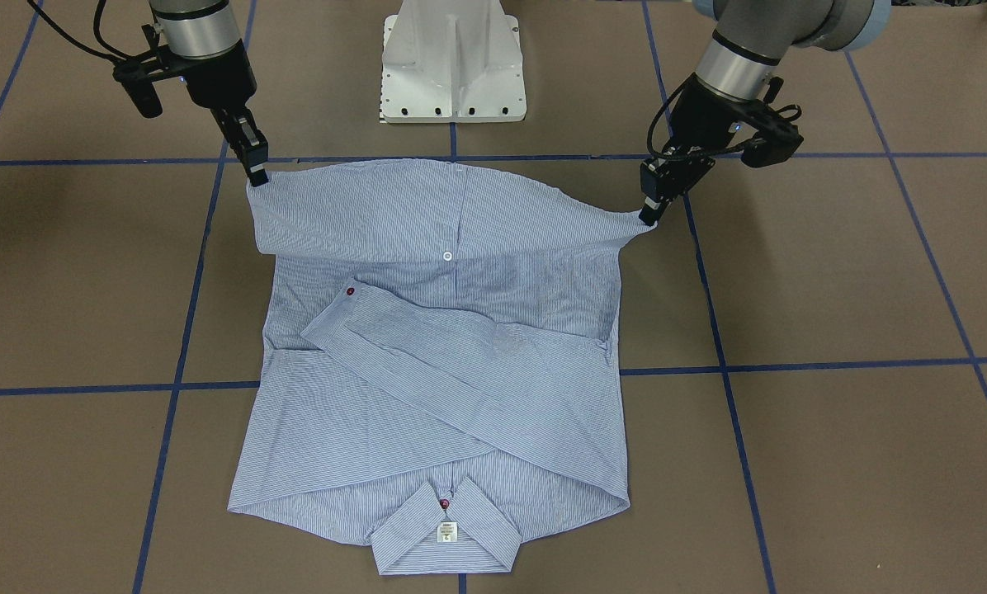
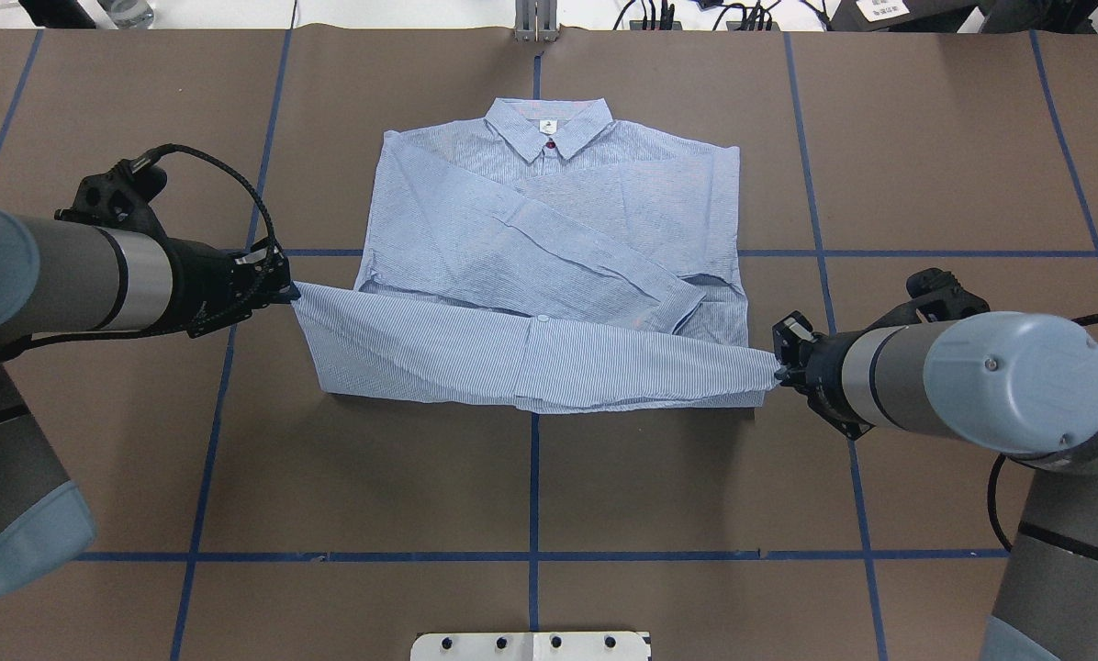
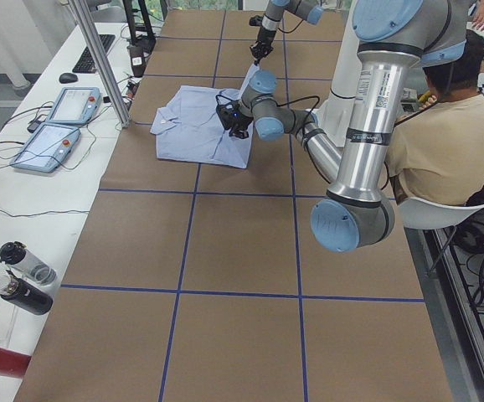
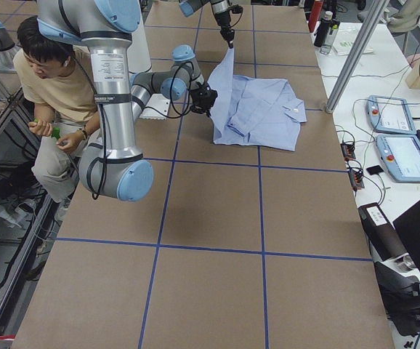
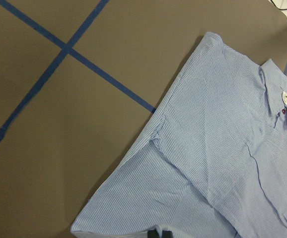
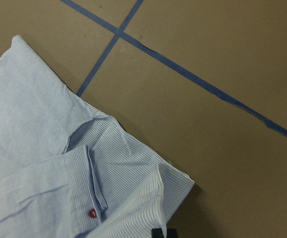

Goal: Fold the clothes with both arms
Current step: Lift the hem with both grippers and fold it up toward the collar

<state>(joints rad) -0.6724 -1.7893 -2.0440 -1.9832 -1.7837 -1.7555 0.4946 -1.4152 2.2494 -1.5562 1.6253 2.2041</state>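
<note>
The shirt (image 1: 444,388), judged light, limp and apt to sag, is shown spread on the table (image 1: 832,330), its hem (image 1: 427,206), farthest from the collar (image 1: 448,536), pinched at opposite corners by left hand (image 1: 649,216) and right hand (image 1: 257,176), where hold seems best taken.

left gripper (image 2: 289,292) and right gripper (image 2: 778,371) raised, spread wide — both clamped tight.

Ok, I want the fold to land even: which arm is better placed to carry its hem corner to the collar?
Left, narrowly. Both grippers pinch hem corners of the shirt, but the left gripper sits nearer the collar than the right gripper, so it has less way to go.
</note>
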